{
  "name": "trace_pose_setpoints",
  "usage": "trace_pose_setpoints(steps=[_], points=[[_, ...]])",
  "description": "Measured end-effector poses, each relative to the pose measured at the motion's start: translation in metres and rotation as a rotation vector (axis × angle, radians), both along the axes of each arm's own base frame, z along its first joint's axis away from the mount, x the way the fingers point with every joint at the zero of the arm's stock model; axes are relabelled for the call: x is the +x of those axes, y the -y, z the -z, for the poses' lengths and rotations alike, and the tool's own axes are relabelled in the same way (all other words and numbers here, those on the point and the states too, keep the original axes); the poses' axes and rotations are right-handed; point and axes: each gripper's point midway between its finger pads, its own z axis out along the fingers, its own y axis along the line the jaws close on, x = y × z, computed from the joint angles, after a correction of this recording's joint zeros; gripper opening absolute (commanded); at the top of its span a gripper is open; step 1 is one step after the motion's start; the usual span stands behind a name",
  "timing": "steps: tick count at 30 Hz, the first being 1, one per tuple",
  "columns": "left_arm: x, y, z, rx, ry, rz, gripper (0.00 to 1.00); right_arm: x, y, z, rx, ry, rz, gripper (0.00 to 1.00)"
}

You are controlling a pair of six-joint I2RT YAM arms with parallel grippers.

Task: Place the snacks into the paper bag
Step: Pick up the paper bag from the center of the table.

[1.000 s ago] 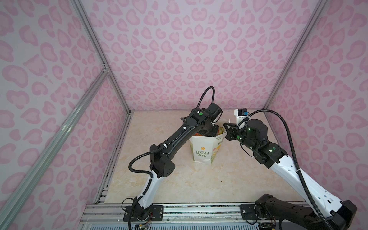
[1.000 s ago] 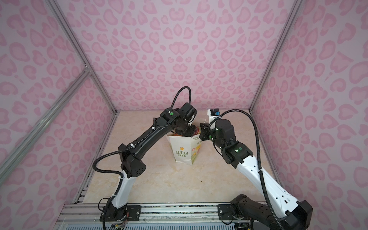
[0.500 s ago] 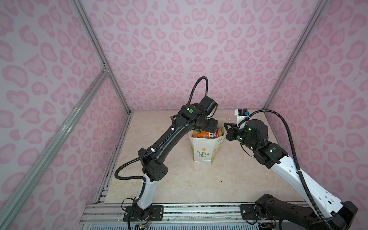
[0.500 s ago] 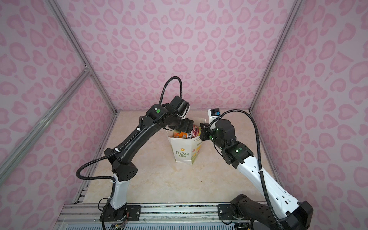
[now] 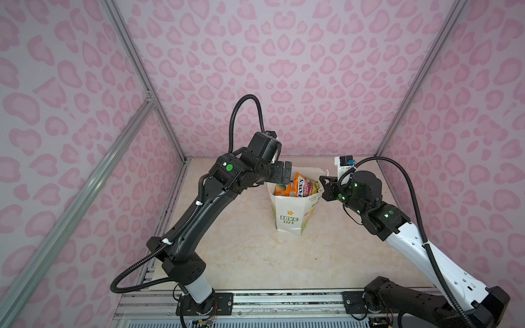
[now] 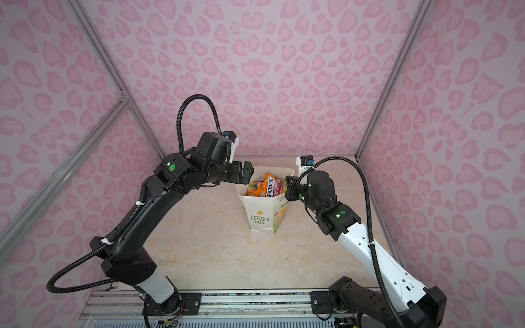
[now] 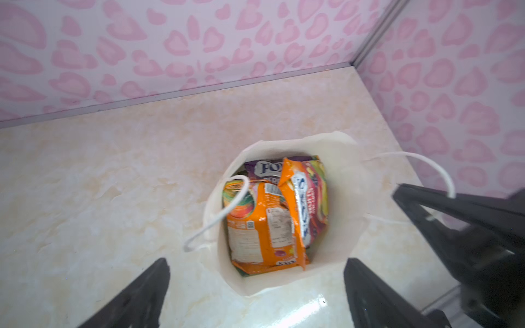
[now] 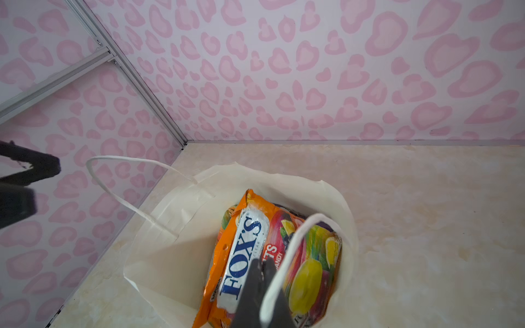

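Note:
The paper bag (image 5: pixel 289 215) (image 6: pixel 260 215) stands upright mid-table, mouth open. Several snacks (image 5: pixel 299 186) (image 6: pixel 271 186) stand inside it; an orange FOX'S packet (image 7: pixel 264 227) (image 8: pixel 244 255) is on top, with a purple one (image 7: pixel 264 167) behind. My left gripper (image 5: pixel 285 173) (image 6: pixel 247 173) (image 7: pixel 255 298) hangs open and empty just above the bag's left rim. My right gripper (image 5: pixel 324 184) (image 6: pixel 289 184) (image 8: pixel 262 269) is shut at the bag's right rim, over the packets. A white cord handle (image 8: pixel 287 255) loops across one of its fingers. The other handle (image 7: pixel 216 215) hangs free.
Pink patterned walls close in the beige table (image 5: pixel 255 255) on three sides, with aluminium posts (image 5: pixel 147 99) at the corners. The back wall is close behind the bag. A metal rail (image 5: pixel 284 301) with both arm bases runs along the front edge.
My left gripper has opened, risen out of the bag's mouth and drawn back to the left, leaving the orange packet in the bag. The right arm has not moved.

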Motion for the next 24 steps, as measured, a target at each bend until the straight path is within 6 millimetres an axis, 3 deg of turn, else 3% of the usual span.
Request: trace_pose_setpoints(steps=[4, 9, 13, 16, 21, 24], points=[[0.019, -0.018, 0.023, 0.022, -0.049, -0.06, 0.9, 0.0, 0.0, 0.0, 0.0, -0.001, 0.0, 0.0], [0.039, 0.0, 0.042, 0.008, -0.095, -0.011, 0.76, 0.0, 0.0, 0.0, 0.0, -0.001, 0.0, 0.0], [0.05, 0.007, 0.048, 0.009, -0.106, -0.002, 0.49, 0.0, 0.0, 0.0, 0.0, -0.001, 0.0, 0.0], [0.053, 0.008, 0.054, 0.013, -0.121, -0.002, 0.22, 0.0, 0.0, 0.0, 0.0, -0.001, 0.0, 0.0], [0.049, 0.007, 0.054, 0.008, -0.135, -0.005, 0.04, 0.0, 0.0, -0.001, 0.001, 0.001, 0.0, 0.0], [0.044, 0.007, 0.049, -0.006, -0.138, 0.006, 0.03, 0.001, -0.001, -0.003, 0.003, 0.004, 0.0, 0.0]])
